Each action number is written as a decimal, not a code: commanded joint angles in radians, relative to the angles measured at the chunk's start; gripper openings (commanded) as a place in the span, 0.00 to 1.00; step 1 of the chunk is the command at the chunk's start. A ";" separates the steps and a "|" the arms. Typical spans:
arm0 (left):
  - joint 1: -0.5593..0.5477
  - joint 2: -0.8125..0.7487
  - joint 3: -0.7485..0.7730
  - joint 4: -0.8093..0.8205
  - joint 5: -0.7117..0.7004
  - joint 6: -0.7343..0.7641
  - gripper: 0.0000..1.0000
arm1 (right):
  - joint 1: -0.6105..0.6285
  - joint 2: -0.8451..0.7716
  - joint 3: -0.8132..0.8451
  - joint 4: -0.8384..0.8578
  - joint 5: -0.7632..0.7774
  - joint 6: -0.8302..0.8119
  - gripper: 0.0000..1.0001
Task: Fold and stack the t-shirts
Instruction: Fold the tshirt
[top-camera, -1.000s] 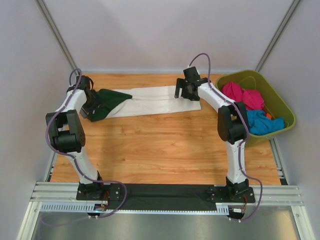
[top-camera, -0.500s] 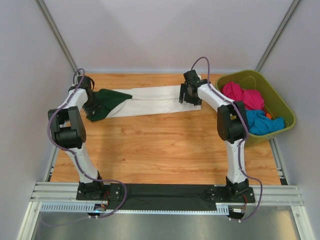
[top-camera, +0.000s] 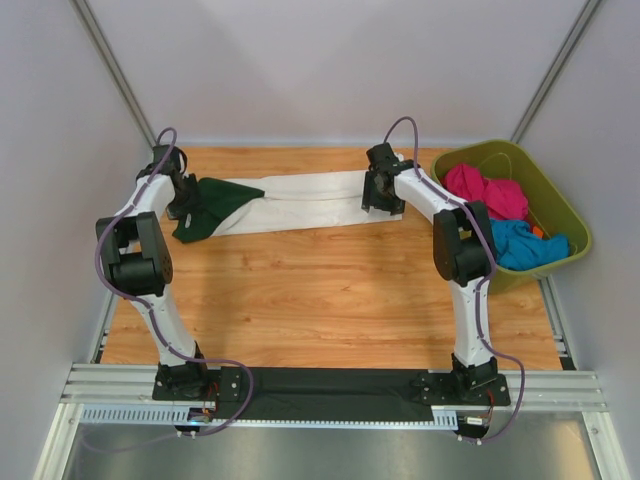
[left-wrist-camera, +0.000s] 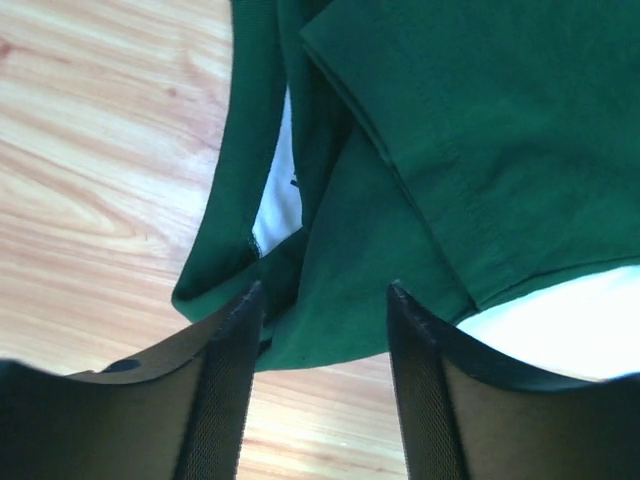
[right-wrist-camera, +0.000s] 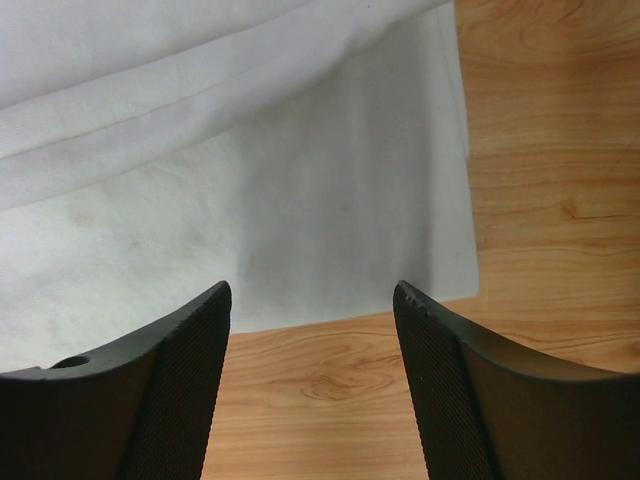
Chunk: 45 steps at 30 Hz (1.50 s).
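Though invisible overhead, stitching (left-wrist-camera: 470, 200) on t-shirt (left-wrist-camera: 520, 100)

The claw (right-wrist-camera: 311, 290) has two black fingers (right-wrist-camera: 170, 400), and they stand apart. A white shirt (right-wrist-camera: 250, 180) lies flat on the wood counter (right-wrist-camera: 540, 200). Its edge runs between the fingertips. Its corner sits just right of the right finger.

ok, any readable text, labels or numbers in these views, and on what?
No legible text in any view.
t-shirt: folded, no lettering showing; only a black speck on the white strip between the green folds in the left wrist view, too small to read.
tub: no label or marking visible.
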 joint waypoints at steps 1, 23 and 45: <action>0.003 -0.053 0.028 0.020 0.052 0.161 0.60 | 0.001 -0.004 0.009 -0.006 0.027 0.003 0.68; 0.020 0.081 0.074 -0.040 0.121 0.222 0.47 | -0.001 0.041 0.081 -0.049 0.056 -0.016 0.68; 0.014 0.210 0.338 -0.161 0.117 0.348 0.00 | -0.002 0.078 0.081 -0.078 0.084 -0.006 0.66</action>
